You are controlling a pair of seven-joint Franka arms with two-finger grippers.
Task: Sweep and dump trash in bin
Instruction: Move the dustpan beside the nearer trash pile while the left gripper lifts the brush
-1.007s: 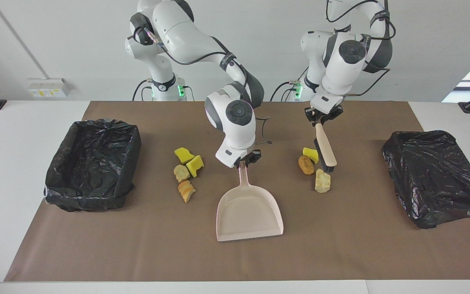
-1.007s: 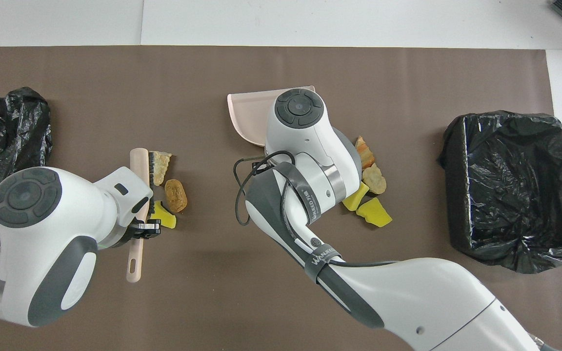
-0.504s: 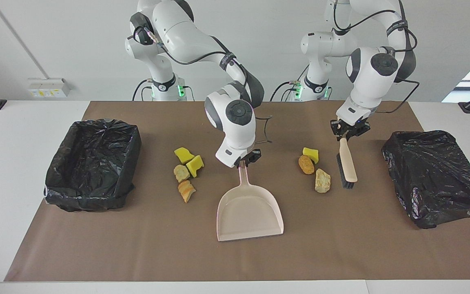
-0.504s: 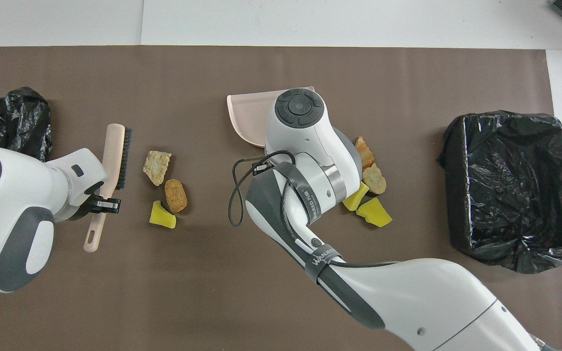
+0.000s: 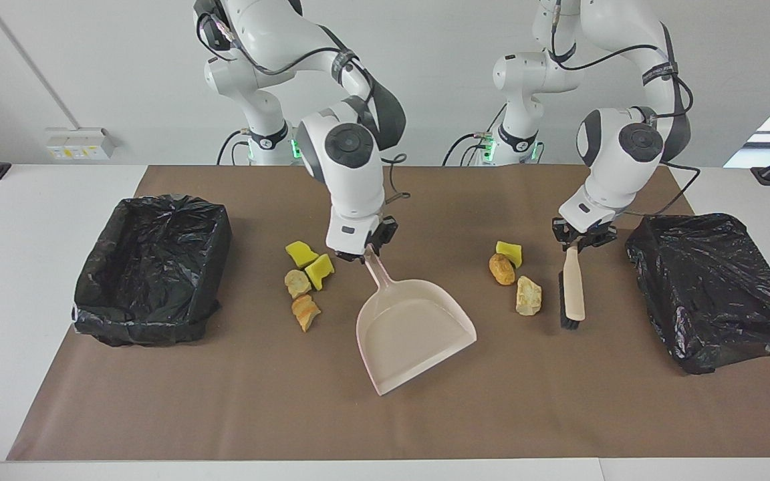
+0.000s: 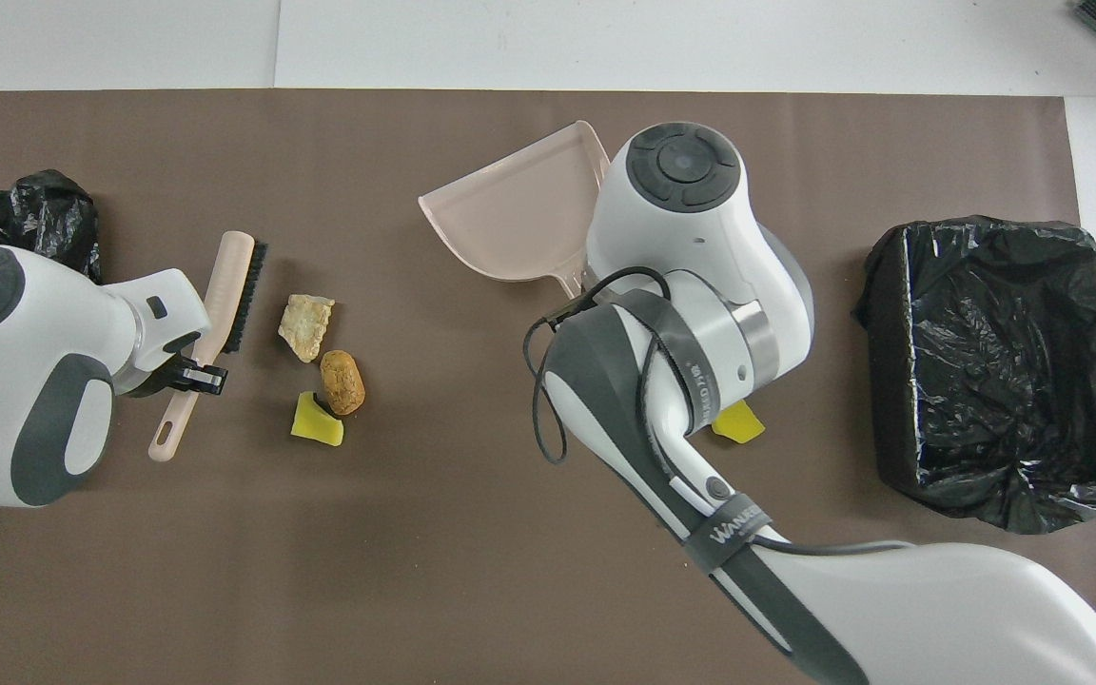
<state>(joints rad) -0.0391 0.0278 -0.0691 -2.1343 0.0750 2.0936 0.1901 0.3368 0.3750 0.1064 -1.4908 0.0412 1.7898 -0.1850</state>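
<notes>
The right hand (image 5: 366,250) grips the handle of the pale pink plastic dustpan (image 5: 412,332), its open mouth angled toward the left arm's end of the desk (image 5: 37,220) — likely to receive a sweep. The left hand (image 5: 580,235) is closed on the beige-handled black-bristle brush (image 5: 572,292), set just beside 3 trash chunks (image 5: 510,270) — bristles facing them. 4 more chunks (image 5: 306,280) lie beside the pan's handle. Black-lined bins (image 5: 151,264) flank the desk.

Robot lab: 2 arms at a white table (image 5: 37,200), bare wall, brown mat (image 5: 224,401)
</notes>
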